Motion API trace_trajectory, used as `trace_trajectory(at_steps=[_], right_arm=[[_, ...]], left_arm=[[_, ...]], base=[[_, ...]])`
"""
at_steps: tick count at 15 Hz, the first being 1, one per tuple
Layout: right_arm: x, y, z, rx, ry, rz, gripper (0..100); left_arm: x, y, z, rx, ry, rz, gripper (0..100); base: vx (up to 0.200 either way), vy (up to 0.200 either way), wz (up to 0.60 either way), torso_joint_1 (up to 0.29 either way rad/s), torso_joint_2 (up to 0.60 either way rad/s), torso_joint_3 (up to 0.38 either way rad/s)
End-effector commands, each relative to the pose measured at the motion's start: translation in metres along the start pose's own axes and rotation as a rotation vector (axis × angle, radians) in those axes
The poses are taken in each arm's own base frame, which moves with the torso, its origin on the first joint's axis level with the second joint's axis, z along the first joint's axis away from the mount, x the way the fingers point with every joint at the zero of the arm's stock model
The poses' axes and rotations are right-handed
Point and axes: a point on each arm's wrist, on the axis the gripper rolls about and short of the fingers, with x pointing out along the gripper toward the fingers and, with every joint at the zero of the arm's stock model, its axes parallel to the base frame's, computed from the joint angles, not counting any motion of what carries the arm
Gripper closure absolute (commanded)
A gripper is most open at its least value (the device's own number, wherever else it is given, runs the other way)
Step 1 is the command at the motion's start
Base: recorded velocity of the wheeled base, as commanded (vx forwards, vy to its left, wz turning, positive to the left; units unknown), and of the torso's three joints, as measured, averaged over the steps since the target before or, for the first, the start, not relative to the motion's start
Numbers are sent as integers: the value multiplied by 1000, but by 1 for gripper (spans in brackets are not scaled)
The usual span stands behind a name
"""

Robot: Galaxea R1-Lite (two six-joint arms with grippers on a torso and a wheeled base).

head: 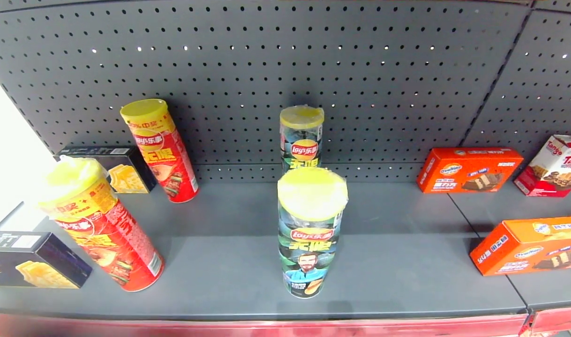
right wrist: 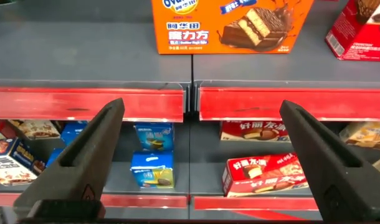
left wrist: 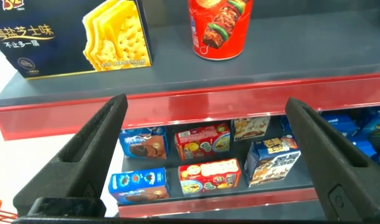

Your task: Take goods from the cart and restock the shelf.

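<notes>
Found left gripper (left wrist: 205, 102) and right gripper (right wrist: 201, 104) spread wide and empty before the shelf (head: 407, 262), likely freed to fetch stock; noted green chip can (head: 308, 234) upright mid-shelf, label forward for display.

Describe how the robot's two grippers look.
The left gripper and right gripper look alike: each has two matte black fingers, wide at the base and tapering like wedges toward the tips, with stepped, angular faces.
</notes>
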Motion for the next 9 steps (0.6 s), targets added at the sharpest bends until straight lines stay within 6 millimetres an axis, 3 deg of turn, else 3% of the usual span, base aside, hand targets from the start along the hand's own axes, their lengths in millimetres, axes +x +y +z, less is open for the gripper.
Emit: trace_trajectory(at_steps=[1,9], right_arm=[[0,0,0,-1,1,0,0],[0,0,0,-2,1,-1,0]], left_arm=[[0,0,0,-3,1,-3,0],[0,0,0,-6,1,-3,0]], base=[[0,0,0,0,0,0],[0,0,0,0,0,0]])
